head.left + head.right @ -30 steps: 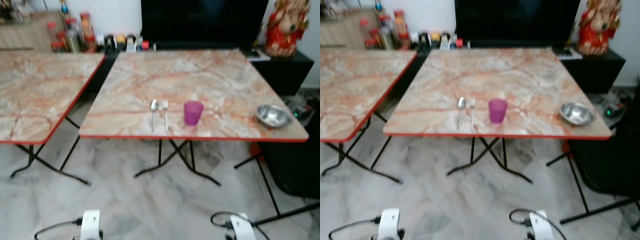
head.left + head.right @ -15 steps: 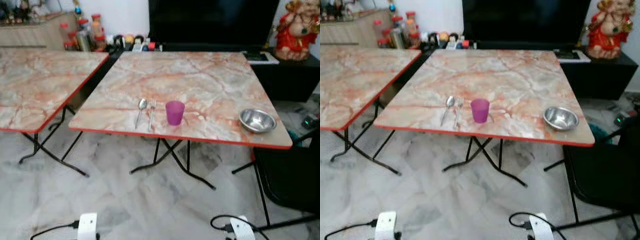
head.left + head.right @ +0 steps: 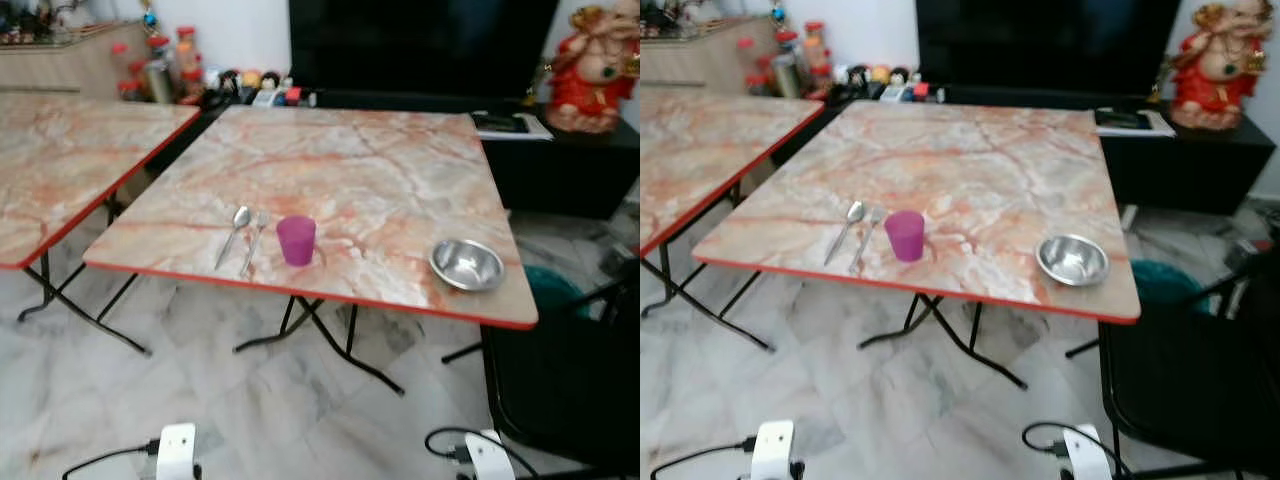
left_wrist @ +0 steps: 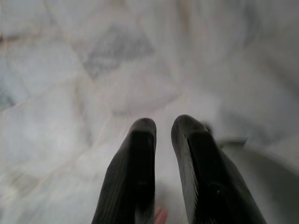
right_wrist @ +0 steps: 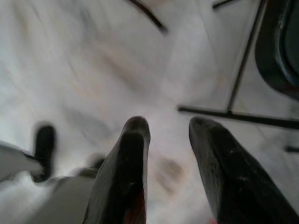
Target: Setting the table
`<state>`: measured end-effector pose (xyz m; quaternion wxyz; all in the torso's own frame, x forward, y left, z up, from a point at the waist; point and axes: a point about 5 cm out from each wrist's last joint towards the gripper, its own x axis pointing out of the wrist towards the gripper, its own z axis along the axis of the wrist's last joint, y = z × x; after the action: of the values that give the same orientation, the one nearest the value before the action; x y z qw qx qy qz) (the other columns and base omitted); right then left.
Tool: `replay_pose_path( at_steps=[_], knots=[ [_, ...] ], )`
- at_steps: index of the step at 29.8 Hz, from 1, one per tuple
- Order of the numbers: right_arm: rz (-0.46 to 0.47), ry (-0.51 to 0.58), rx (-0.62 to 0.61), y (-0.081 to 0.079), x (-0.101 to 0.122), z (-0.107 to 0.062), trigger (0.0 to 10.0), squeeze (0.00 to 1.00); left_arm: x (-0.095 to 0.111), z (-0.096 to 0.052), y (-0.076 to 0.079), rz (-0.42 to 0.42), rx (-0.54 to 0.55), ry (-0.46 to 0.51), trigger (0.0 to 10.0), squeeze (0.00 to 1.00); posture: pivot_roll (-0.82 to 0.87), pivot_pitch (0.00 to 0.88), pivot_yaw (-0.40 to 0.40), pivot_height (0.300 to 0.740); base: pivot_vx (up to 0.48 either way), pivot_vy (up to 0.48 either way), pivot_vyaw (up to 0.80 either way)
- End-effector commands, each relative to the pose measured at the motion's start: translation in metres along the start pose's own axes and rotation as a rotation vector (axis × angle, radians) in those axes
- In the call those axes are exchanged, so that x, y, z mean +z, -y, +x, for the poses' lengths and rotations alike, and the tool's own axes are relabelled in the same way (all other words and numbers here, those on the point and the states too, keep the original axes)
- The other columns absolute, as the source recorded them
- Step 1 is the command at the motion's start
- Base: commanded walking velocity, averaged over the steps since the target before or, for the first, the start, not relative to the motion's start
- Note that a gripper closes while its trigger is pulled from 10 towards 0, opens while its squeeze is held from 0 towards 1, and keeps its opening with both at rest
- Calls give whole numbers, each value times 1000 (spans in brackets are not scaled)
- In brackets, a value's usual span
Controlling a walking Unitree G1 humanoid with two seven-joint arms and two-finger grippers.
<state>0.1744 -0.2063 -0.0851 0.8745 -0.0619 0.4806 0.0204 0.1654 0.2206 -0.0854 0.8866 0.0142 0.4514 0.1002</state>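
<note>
Table: the marble-patterned folding table (image 3: 380, 170) stood ahead of the robot, red-edged, on thin black crossed legs.
Spoon and fork: the spoon (image 3: 235, 232) and fork (image 3: 253, 240) lay side by side near the front edge, just left of the cup; thin, stiff and flat to the top, so probably slippery, best pinched across the handle.
Cup: the purple cup (image 3: 296, 240) stood upright beside the fork; light and likely plastic, to be taken across the wall.
Bowl: the steel bowl (image 3: 467, 265) sat well apart near the right front corner; smooth, rigid, best gripped over its rim.
Left gripper: the left gripper (image 4: 161, 133) hung low over the floor, fingers slightly parted, holding nothing.
Right gripper: the right gripper (image 5: 169, 133) hung likewise, fingers spread, empty.
</note>
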Motion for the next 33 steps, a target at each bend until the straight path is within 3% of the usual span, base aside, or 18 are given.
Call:
replay_pose_path(
  at_steps=[1,4,14,33],
  knots=[
    [27,-28,-39,12,-11,-3,10000,0,12,2,8,-5,-25,37,10000,0,-25,0,-10,740,247,-337,0],
    [68,-37,-41,12,-12,-3,10000,0,13,2,9,1,-31,40,10000,0,-26,0,-12,740,250,-336,-494],
    [49,-49,-48,11,-12,-3,10000,0,13,2,9,-8,-39,40,10000,0,-25,0,-7,740,125,-226,-687],
    [67,-45,-43,11,-12,-3,10000,0,15,3,11,-8,-50,49,10000,0,-16,0,-11,740,0,0,-153]
  ],
)
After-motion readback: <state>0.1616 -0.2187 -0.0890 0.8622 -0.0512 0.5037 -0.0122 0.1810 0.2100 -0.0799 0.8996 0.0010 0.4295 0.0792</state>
